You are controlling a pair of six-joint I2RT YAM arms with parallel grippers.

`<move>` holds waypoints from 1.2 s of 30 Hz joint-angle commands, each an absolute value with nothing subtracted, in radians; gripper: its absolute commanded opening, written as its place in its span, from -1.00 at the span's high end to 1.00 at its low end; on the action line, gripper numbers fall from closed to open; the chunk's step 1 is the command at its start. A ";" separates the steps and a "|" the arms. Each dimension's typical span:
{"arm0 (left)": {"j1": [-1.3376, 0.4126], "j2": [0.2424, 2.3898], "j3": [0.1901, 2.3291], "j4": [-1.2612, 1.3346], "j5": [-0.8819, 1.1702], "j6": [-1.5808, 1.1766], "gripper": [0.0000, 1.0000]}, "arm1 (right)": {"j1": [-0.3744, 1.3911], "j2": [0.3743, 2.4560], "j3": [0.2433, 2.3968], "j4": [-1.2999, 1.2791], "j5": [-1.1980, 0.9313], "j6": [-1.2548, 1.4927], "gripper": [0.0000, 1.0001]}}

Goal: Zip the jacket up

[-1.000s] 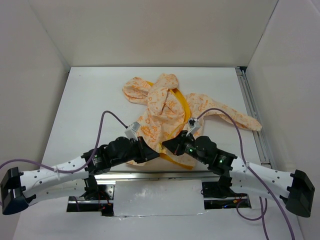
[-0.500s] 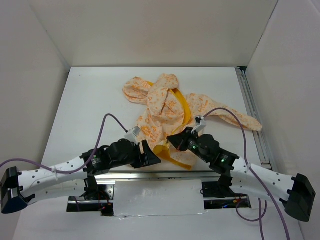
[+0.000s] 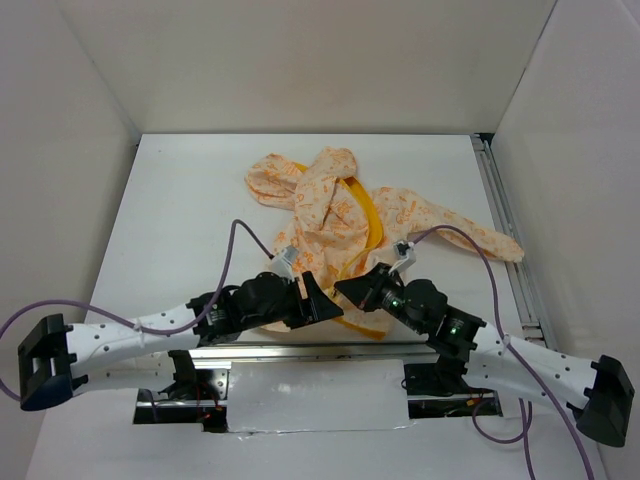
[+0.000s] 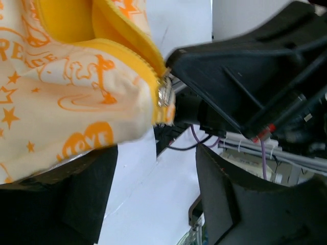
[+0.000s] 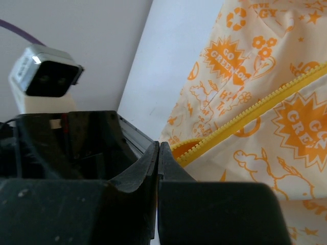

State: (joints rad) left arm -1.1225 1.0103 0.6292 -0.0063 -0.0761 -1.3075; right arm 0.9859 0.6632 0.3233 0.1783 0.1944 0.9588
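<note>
Left gripper (image 3: 315,298) has slid right, jaws now open to take the jacket (image 3: 330,215) hem; right gripper (image 5: 157,158) jaws closed beside the zipper (image 5: 245,115).

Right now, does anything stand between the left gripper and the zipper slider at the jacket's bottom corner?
Nothing visible does. The open left gripper faces the corner of the jacket, and the metal slider lies just ahead of the gap between its fingers. The shut right gripper sits close beyond the slider, on its far side, not in between.
</note>
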 commanded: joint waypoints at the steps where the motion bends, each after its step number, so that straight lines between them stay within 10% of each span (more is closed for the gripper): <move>1: -1.141 1.063 0.707 0.048 -0.161 -1.353 -0.45 | 0.996 0.611 0.316 0.213 0.190 0.989 1.00; 27: -1.181 1.037 0.675 0.161 -0.319 -1.178 0.60 | 0.999 0.577 0.331 0.172 0.167 0.957 1.00; 30: -1.181 1.040 0.678 0.164 -0.325 -1.138 1.00 | 0.996 0.571 0.334 0.164 0.160 0.943 1.00; 36: -1.181 0.991 0.628 0.109 -0.229 -1.063 1.00 | 0.999 0.568 0.374 0.066 0.285 0.876 1.00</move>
